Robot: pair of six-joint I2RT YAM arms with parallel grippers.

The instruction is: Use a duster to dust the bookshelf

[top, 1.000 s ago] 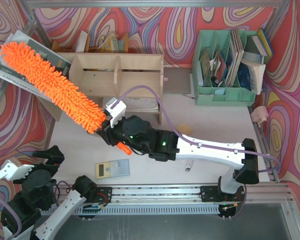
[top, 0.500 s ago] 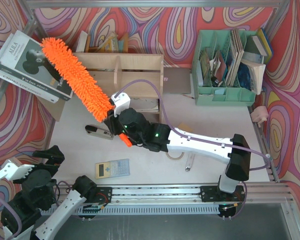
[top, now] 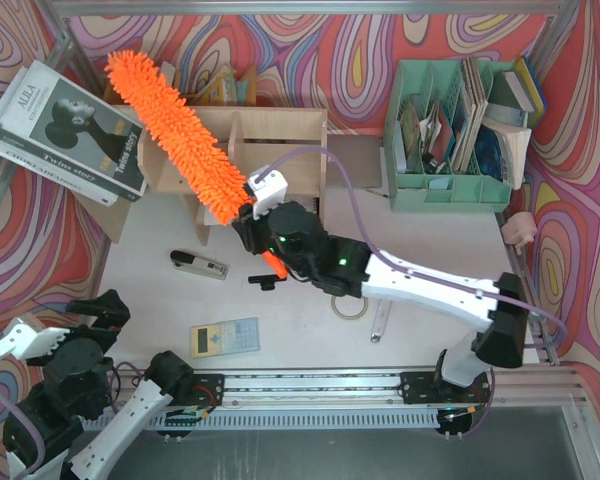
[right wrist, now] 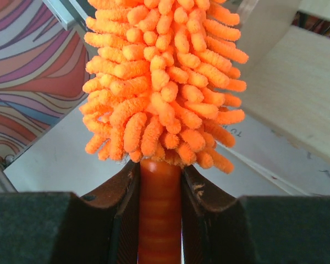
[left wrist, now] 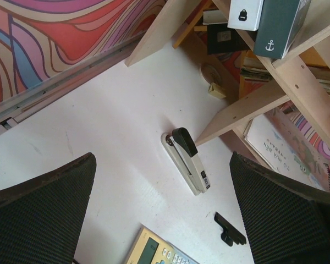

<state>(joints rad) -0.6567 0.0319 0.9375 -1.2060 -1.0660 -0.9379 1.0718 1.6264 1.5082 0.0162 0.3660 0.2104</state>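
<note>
Holding the duster (top: 175, 135) by its thin handle in the right gripper (right wrist: 159, 179), pinched tight on it. Swung across from the big book (top: 65, 130) on the left just a moment ago; lying slanted over the left part of the bookshelf (top: 285, 125) top now, fluffy tip near the back corner. Looks like real wiping of the wood at last, with the right part likely left to do. Cannot tell whether touching the wood or just above it. Keeping the left gripper (left wrist: 162, 181) spread wide, holding nothing, well above the worktop (left wrist: 115, 126) near the stapler (left wrist: 187, 160).
</note>
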